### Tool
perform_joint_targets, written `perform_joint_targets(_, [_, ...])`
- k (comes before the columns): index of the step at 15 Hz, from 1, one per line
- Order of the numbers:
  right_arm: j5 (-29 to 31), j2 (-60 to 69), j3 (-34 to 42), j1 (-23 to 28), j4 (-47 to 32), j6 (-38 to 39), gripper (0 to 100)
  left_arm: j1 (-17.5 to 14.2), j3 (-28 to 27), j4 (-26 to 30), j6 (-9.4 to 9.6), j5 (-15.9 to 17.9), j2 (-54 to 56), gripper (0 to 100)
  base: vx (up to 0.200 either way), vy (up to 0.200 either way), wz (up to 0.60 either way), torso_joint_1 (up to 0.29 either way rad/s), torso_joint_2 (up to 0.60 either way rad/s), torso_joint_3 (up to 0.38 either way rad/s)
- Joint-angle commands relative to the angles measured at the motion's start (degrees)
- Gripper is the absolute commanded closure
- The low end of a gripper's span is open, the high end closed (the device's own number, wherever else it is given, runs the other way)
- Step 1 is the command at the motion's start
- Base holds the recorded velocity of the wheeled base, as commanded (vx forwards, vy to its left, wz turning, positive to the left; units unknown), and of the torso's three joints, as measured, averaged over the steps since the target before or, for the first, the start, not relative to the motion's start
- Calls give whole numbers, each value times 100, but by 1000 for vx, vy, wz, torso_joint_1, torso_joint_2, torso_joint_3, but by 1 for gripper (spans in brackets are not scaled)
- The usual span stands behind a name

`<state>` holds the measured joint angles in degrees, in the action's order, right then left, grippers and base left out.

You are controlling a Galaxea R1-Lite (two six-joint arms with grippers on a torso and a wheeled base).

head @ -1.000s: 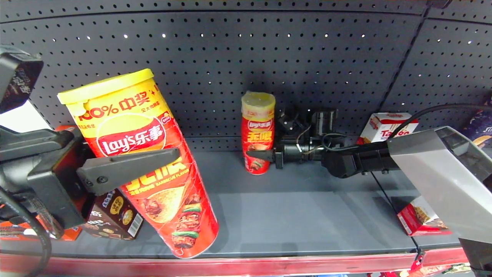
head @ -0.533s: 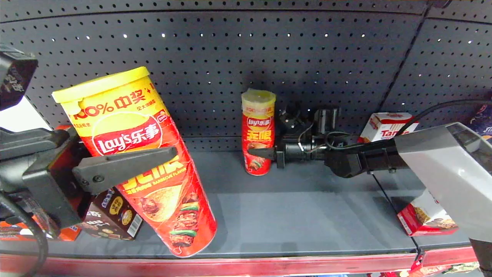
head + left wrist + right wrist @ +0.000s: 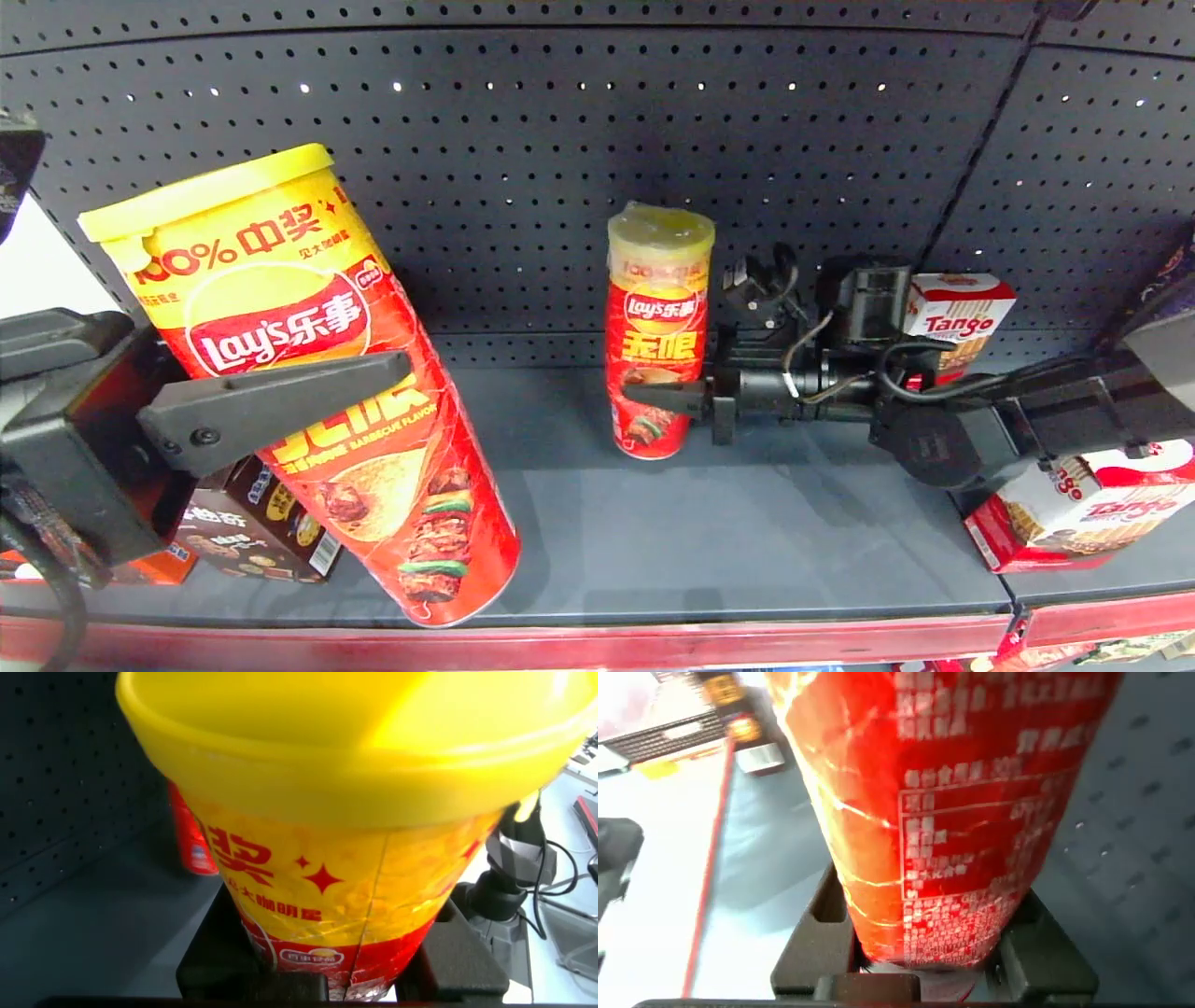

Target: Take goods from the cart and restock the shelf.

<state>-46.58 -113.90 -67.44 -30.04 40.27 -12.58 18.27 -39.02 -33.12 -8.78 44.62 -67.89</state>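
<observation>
A tall red chips can with a yellow lid (image 3: 308, 373) leans over the front left of the dark shelf (image 3: 747, 532). My left gripper (image 3: 373, 378) is shut on its middle, and its lid looms close in the left wrist view (image 3: 355, 840). A second chips can (image 3: 656, 327) stands upright near the shelf's back, with my right gripper (image 3: 653, 385) shut on its lower half from the right. I cannot tell whether its base touches the shelf. The right wrist view looks along this can (image 3: 952, 812), held between the fingers (image 3: 822, 943).
Pegboard back wall (image 3: 560, 140) rises behind the shelf. Wafer boxes stand at the back right (image 3: 962, 313) and lie at the front right (image 3: 1074, 509). A brown box (image 3: 252, 532) and an orange one (image 3: 140, 565) sit at the front left. A red lip (image 3: 653, 644) edges the shelf.
My right gripper has carried the upright can a little to the right and nearer to me. The left gripper has shifted its can slightly left and up.
</observation>
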Motion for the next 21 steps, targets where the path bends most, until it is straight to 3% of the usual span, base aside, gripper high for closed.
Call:
perform_joint_targets(1, [26,975,1444,-275,693,1,100,1,0,-1,-1,3,13,100,0,0,0,0,0,0])
perform_joint_targets(4, [35,1098,2464,-398,1475,1,100,-8,0,-1,-1,-6,13,100,0,0,0,0,0,0])
perform_joint_targets(10, [35,658,3132,-415,2214,-16,100,-105,88,-1,8,-14,13,100,0,0,0,0,0,0])
perform_joint_targets(21, [-9,-71,2762,-398,2618,-8,100,-114,228,-10,8,-14,21,100,0,0,0,0,0,0])
